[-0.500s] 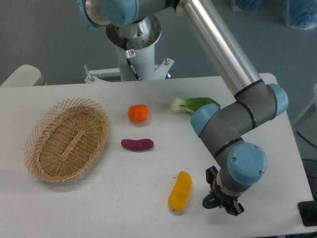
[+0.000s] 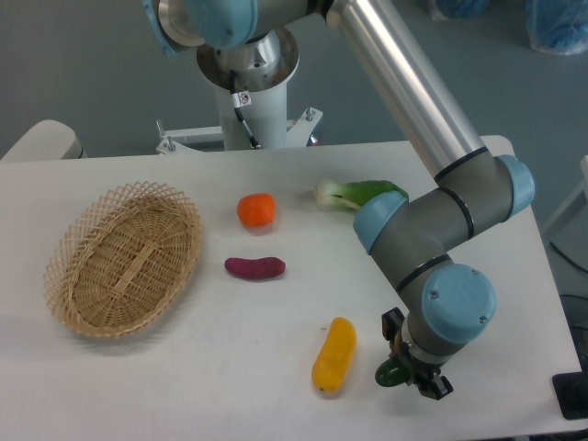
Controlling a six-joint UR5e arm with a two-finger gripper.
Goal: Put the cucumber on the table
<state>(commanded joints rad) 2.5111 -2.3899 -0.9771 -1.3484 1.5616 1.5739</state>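
Observation:
Only a dark green end of the cucumber [image 2: 389,374] peeks out beneath the arm's wrist, low over the white table [image 2: 230,367] near its front right edge. My gripper [image 2: 413,372] sits right over it, mostly hidden under the blue wrist cap, with black finger parts showing on either side of the cucumber. Whether the cucumber rests on the table or hangs just above it cannot be made out, nor can the spacing of the fingers.
A yellow oblong vegetable [image 2: 333,355] lies just left of the gripper. A purple vegetable [image 2: 255,267], an orange one [image 2: 256,209] and a light-green one with a white end [image 2: 354,194] lie mid-table. A wicker basket [image 2: 124,257] stands at the left.

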